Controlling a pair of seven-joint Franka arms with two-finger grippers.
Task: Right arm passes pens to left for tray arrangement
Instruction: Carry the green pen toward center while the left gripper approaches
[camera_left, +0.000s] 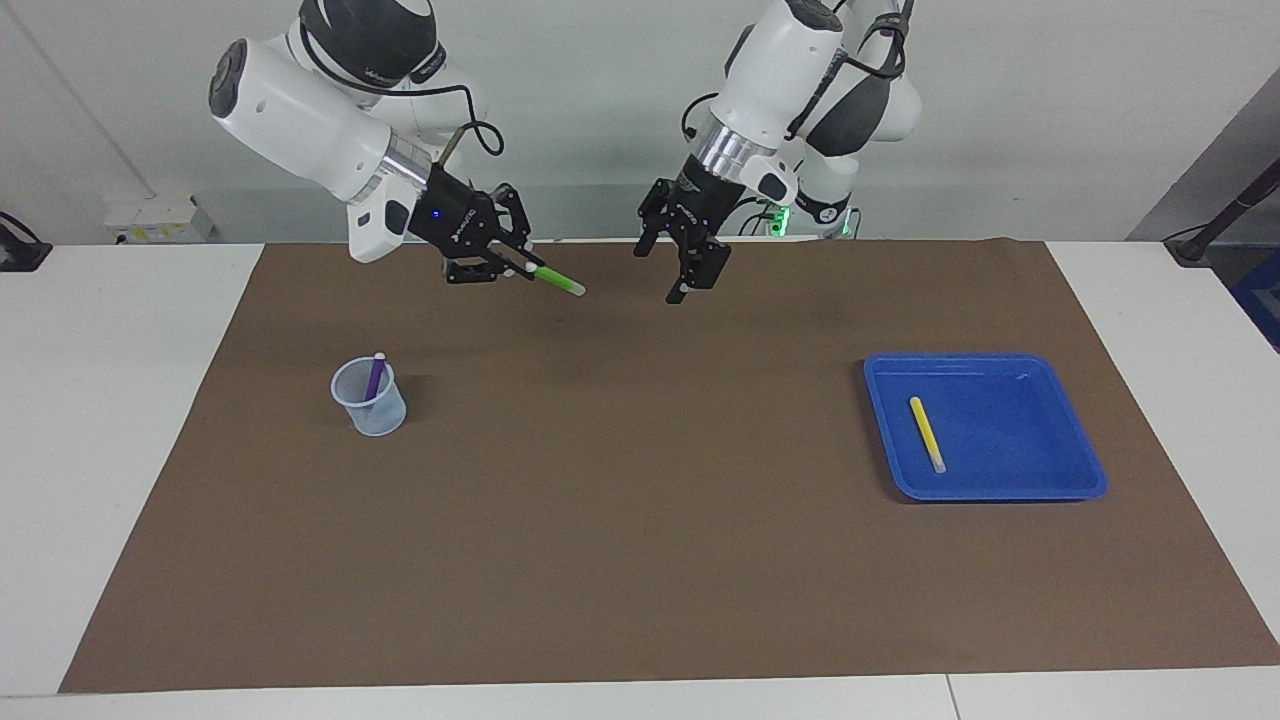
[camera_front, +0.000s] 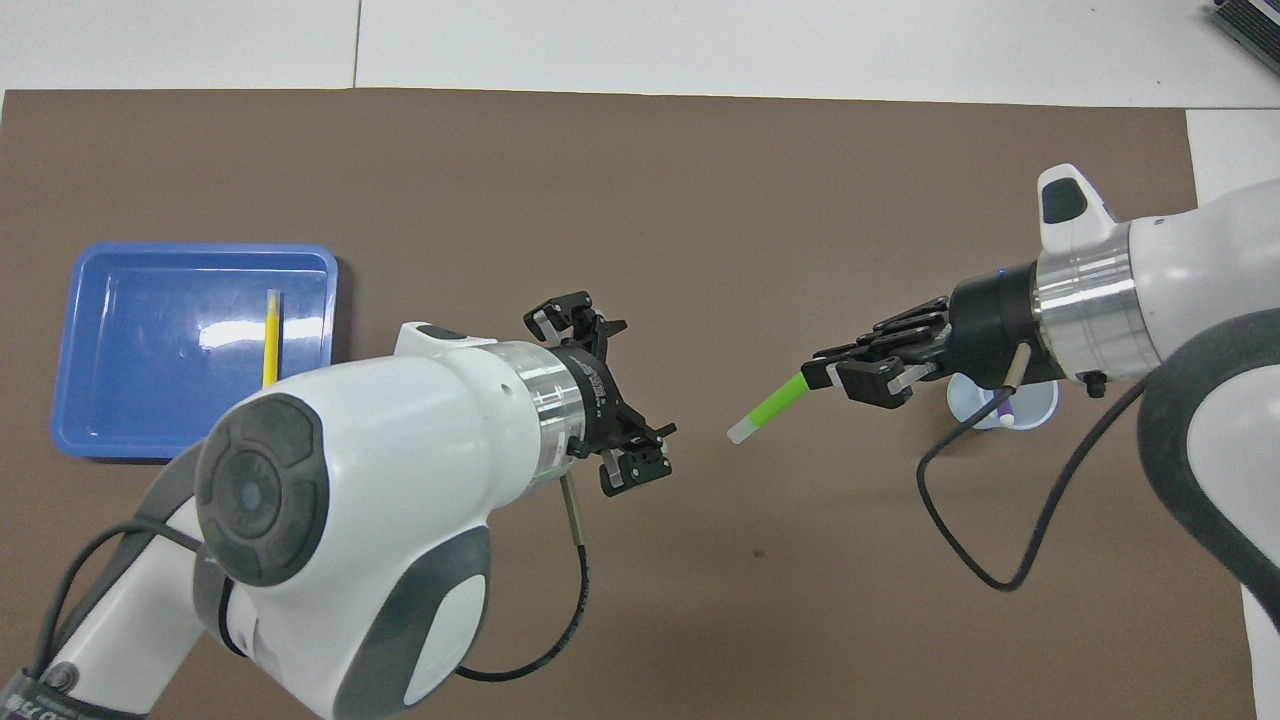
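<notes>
Working over the brown tabletop (camera_left: 640, 560), I take the blue tray (camera_left: 1085, 478) as my landmark: it sits toward my left arm's end and carries 1 yellow pen (camera_left: 927, 433) lying flat inside. Well apart from the tray, toward my right arm's end, the pale plastic cup (camera_left: 370, 400) stands with 1 purple pen (camera_left: 375, 375) leaning upright in it.

My right jaws (camera_left: 497, 262) are clamped on the cap end of the green pen (camera_left: 555, 281), up in the air over the tabletop's middle, between cup and tray, with its pale tip pointing at the tray's end. My left jaws (camera_left: 680, 262) hang spread apart just beside that tip, not touching it.

I judge this pen light, stiff and smooth-sided, so it could slip or pivot. I would take it on the green barrel, not the narrow pale tip, squarely across its width.
</notes>
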